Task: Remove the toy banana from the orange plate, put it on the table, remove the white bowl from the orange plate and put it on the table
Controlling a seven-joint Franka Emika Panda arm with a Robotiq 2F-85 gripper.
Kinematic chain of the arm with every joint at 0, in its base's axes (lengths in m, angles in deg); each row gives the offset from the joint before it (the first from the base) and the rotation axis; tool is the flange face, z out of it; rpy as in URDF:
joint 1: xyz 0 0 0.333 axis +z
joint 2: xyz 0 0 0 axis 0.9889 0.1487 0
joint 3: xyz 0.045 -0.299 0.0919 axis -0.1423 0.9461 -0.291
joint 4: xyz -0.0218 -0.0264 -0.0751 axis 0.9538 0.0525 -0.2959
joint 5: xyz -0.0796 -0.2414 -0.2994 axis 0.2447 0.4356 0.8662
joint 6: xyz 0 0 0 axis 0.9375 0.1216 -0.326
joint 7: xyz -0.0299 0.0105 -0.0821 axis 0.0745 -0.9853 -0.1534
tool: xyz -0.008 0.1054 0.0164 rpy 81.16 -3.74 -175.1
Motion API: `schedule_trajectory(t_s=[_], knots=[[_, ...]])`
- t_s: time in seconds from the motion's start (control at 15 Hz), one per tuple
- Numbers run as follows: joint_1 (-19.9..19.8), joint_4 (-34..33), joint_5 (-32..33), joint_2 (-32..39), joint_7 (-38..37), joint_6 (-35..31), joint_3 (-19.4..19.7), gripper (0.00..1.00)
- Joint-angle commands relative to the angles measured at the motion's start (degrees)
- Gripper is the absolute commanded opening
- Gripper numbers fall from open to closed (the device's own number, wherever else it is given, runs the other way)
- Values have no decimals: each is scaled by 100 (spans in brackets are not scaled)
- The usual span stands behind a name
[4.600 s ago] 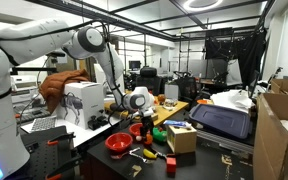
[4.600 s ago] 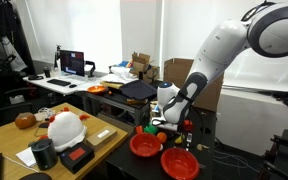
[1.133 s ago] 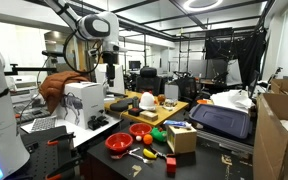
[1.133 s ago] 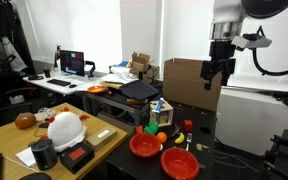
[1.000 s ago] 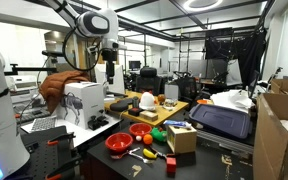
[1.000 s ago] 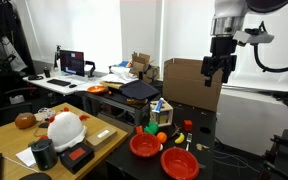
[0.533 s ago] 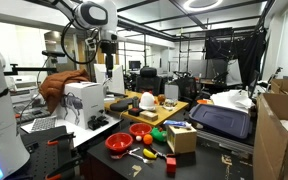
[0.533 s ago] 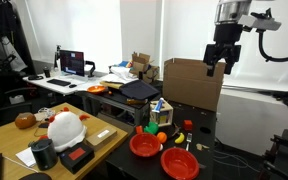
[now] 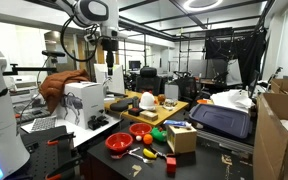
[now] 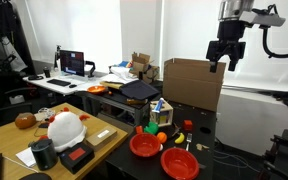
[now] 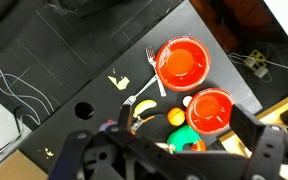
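Observation:
The toy banana (image 11: 144, 104) lies on the dark table (image 11: 64, 60), next to a fork and clear of both dishes. Two red-orange dishes, one (image 11: 182, 62) farther out and one (image 11: 211, 110) nearer the fingers, both look empty. They also show in both exterior views (image 9: 117, 144) (image 10: 145, 145). No white bowl can be made out in any view. My gripper (image 11: 186, 122) hangs high above the table, open, with nothing between its fingers. In both exterior views the gripper (image 9: 110, 44) (image 10: 225, 54) is far above the dishes.
A fork (image 11: 152, 65), an orange ball (image 11: 175, 117) and a green toy (image 11: 184, 136) lie near the dishes. A wooden table carries a white soft-looking object. Cardboard boxes (image 10: 189, 80) (image 9: 279, 130) and a black case (image 9: 222, 120) stand around.
The arm has risen from low over the dishes to high above the table. Over the last second the gripper kept drifting upward, still open and empty.

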Motion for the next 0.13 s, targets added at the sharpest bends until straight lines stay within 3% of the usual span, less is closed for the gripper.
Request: schedule_trajectory(t_s=[0.0,0.07], knots=[[-131,-8,-47,-3,38,19,-109,100],[-132,-8,-47,-3,29,23,-113,100]])
